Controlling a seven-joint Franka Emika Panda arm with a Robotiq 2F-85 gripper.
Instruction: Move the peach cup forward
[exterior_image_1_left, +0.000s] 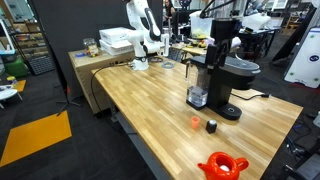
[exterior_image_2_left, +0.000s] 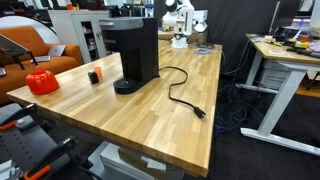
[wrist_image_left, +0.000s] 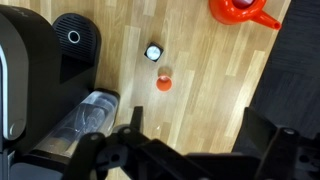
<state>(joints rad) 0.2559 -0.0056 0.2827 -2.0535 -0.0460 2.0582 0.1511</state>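
- Step in hand: the approach. The gripper (wrist_image_left: 195, 150) hangs high above the table (exterior_image_1_left: 140, 95), not yet down at the cup, and holds nothing.
- Jaws: spread wide in the wrist view.
- The peach cup (wrist_image_left: 163, 83) stands upright on the bare wood, well apart from the gripper. In an exterior view it sits near the table's near right part (exterior_image_1_left: 195, 122), in front of the coffee maker (exterior_image_1_left: 218, 75).
- Next move, as I judge it: lower straight over the cup, centre it between the jaws, and close gently. The cup is tiny and light, so a bump would likely tip it.
- In the way: a small black cylinder (wrist_image_left: 153, 51) stands just beside the cup, so one jaw must slip between them.
- Around: the coffee maker's clear container (wrist_image_left: 90, 115) sits left of the cup in the wrist view, and a bright red round item (wrist_image_left: 243, 10) lies well apart.
- A black power cord (exterior_image_2_left: 180, 95) trails off on the coffee maker's other side.
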